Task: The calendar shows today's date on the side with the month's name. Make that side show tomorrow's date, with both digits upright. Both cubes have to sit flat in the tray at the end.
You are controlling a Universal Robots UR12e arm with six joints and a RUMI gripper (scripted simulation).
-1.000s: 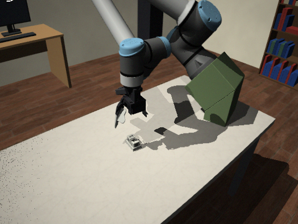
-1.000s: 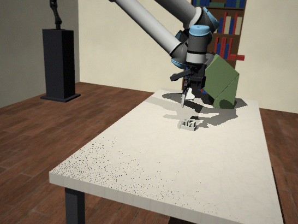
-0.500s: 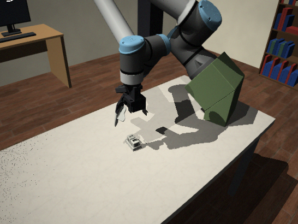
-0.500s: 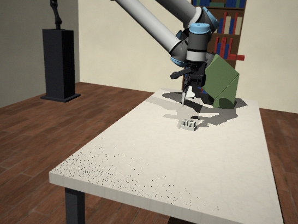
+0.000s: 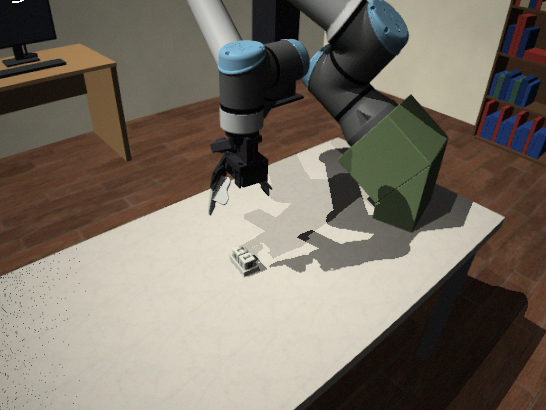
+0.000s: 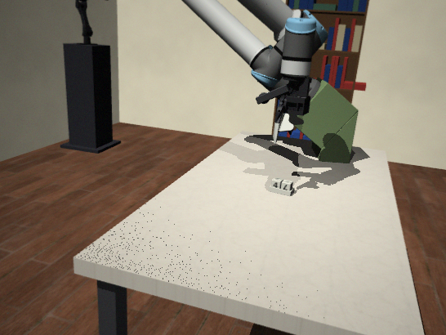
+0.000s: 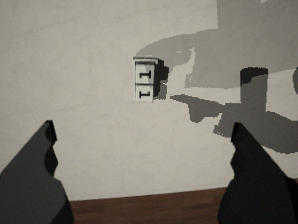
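Observation:
The small white calendar tray [image 5: 249, 272] [image 6: 281, 192] stands near the middle of the table, with two white digit cubes [image 5: 244, 256] [image 6: 283, 185] sitting side by side in it. In the wrist view the two cubes [image 7: 145, 74] [image 7: 144, 93] each show a "1" on the top face, turned sideways. The digits on the side faces are too small to read. My gripper [image 5: 240, 198] [image 6: 284, 130] [image 7: 145, 122] is open and empty. It hangs well above the table, up and back from the tray, touching nothing.
The pale table [image 5: 150, 325] [image 6: 253, 253] carries a large green block [image 5: 400, 160] [image 6: 332, 118] at its far end, at the arm's base. A desk with a monitor [image 5: 55, 70], a bookshelf [image 5: 520, 80] and a dark pedestal [image 6: 87, 94] stand off the table.

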